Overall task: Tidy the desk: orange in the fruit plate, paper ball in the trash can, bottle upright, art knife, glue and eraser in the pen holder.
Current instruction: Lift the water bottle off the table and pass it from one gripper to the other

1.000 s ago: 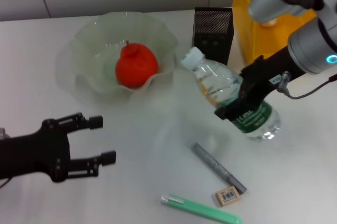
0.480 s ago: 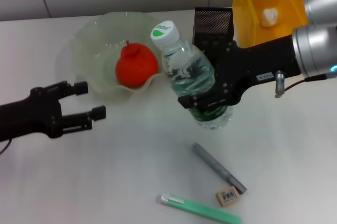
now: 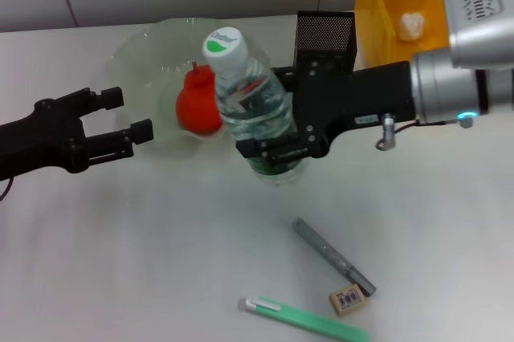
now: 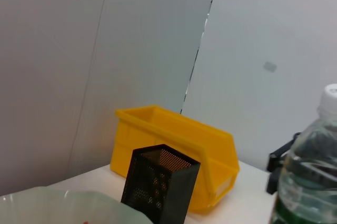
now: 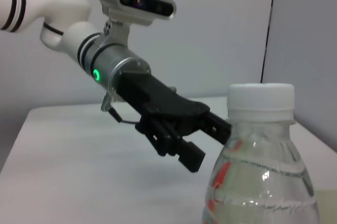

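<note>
- Clear plastic bottle [image 3: 251,105] is standing pretty much upright, tilted just a bit, with the right gripper [image 3: 277,143] clamping its lower half, right in front of the fruit plate [image 3: 136,57].
- Left gripper [image 3: 120,116] is hanging off to the side near the plate, fingers spread and holding nothing.
- Orange [image 3: 193,103] is sitting in the plate, partly hidden behind the bottle.
- Paper ball [image 3: 411,25] is lying in the yellow bin [image 3: 377,21].
- Grey glue stick [image 3: 332,255], eraser [image 3: 348,299] and green knife [image 3: 305,318] are lying on the table [image 3: 161,262], well away from the black mesh pen holder [image 3: 325,33].

robot lab bench — plain white table [image 3: 161,246], grey panel walls [image 4: 105,50], yellow parts bin [image 3: 393,29]
</note>
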`<state>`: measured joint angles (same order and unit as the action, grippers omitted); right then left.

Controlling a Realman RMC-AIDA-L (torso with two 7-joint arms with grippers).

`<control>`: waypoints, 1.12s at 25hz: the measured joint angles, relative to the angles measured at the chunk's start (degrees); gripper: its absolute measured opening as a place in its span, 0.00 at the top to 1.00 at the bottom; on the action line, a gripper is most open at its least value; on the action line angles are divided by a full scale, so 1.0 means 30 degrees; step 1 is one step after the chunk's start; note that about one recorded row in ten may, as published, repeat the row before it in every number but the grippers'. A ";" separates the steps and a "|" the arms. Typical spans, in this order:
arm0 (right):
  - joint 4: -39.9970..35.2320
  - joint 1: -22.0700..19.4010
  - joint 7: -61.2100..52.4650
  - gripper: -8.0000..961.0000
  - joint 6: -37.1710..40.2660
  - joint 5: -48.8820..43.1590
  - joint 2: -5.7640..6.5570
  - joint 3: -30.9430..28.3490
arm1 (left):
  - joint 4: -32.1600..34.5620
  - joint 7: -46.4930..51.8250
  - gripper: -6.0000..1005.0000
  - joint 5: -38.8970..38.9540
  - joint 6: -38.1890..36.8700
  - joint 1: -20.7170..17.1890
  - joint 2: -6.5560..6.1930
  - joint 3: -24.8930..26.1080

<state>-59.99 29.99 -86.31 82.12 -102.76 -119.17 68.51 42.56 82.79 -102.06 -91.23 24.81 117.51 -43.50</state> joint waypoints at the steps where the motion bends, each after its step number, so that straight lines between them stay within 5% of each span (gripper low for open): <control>1: 0.1071 0.0560 0.0794 0.20 -0.0468 0.0215 -0.0015 0.0045 | 0.0000 0.0000 0.17 0.0000 0.0000 0.0000 0.0000 0.0000; 11: 0.6392 0.3325 0.3718 0.20 -0.2254 0.0879 -0.0130 0.0228 | -0.1086 0.0229 0.17 0.2354 -0.1532 0.0026 -0.0605 0.0083; 19: 0.8625 0.4358 0.5632 0.20 -0.2514 0.2710 -0.0173 0.0719 | -0.1522 -0.0430 0.17 0.2424 -0.1612 0.0079 -0.0372 0.0086; 28: 0.9335 0.4412 0.6300 0.20 -0.4993 0.6100 -0.0206 0.4477 | -0.2290 -0.1775 0.17 0.2501 -0.1832 0.0257 -0.0021 -0.0056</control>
<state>-31.98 43.22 -67.41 67.14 -84.45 -119.79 81.94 35.69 77.46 -94.56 -96.72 25.58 117.45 -43.67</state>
